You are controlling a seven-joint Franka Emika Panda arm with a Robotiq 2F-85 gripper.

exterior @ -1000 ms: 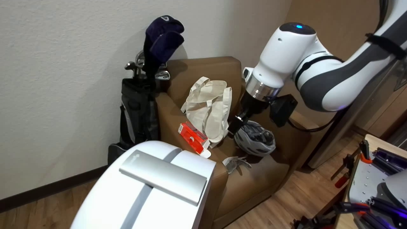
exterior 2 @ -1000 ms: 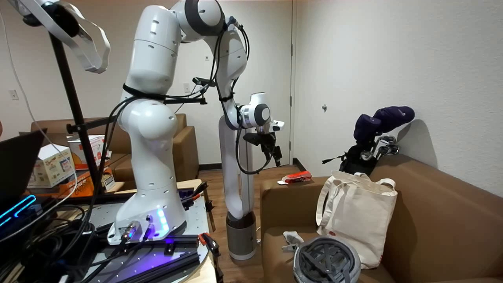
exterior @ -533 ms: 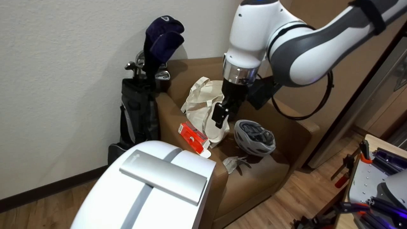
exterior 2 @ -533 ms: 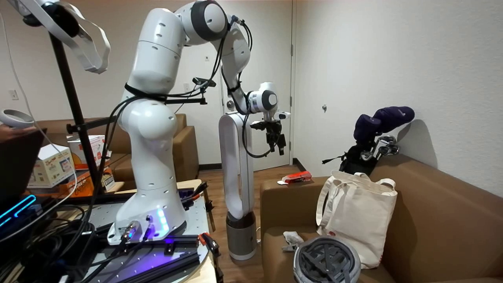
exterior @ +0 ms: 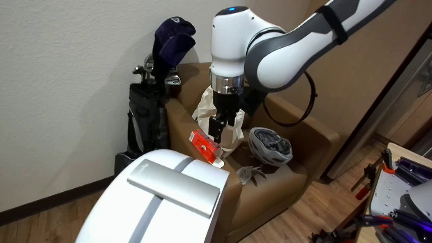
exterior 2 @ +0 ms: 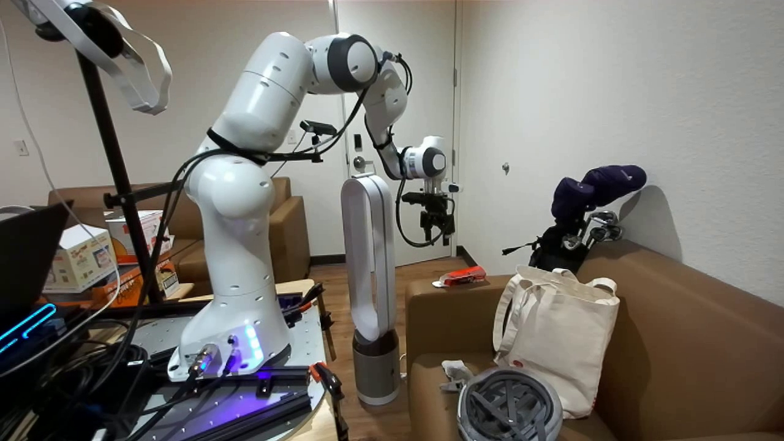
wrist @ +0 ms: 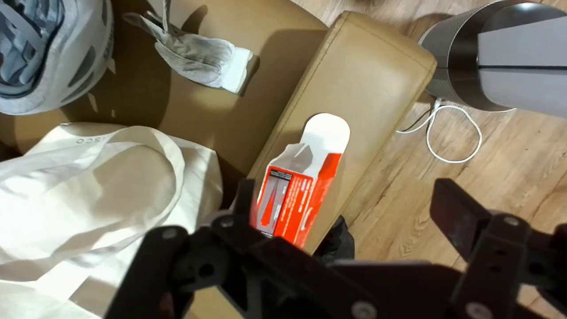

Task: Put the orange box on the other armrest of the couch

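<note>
Small flat orange-red cardboard box [wrist: 290, 206] with white print lies on a broad, flat-topped, stitched brown armrest [wrist: 376, 71], the left-hand one of the boxy brown upholstered couch [exterior: 270, 202] as an exterior view shows it. Long sides run roughly along the armrest. One end is undone; a rounded white cardboard flap [wrist: 328, 128] reaches from it toward the armrest's front.

Black jointed fingers [wrist: 458, 217] spread wide, released. Wrist view: box shows between them, well off-centre, close to the finger at the left of that view. That finger covers a bit of the box's edge; black linkage hides the lower end. Finger at the right shows over wood-plank floor [wrist: 522, 177]. In an exterior view a black fingertip [exterior: 215, 130] overlaps the box's upper edge by line of sight only. In an exterior view with the box [exterior 2: 463, 276] seen from the side, fingers hang above it, a plain gap between.

Other armrest [exterior: 322, 131], broad, brown, flat-topped, is across the seat, well apart from the box.

On the seat: cream cloth tote bag [exterior 2: 560, 343], upturned gray helmet [exterior: 261, 153], gray-and-white cloth glove [wrist: 199, 60] near the box's armrest. Black golf bag [exterior: 147, 118], clubs and navy head covers up top, stands just beside that armrest; touching or apart, cannot tell. White loop-shaped upright fan [exterior 2: 387, 263] on the floor near the armrest's front end.
</note>
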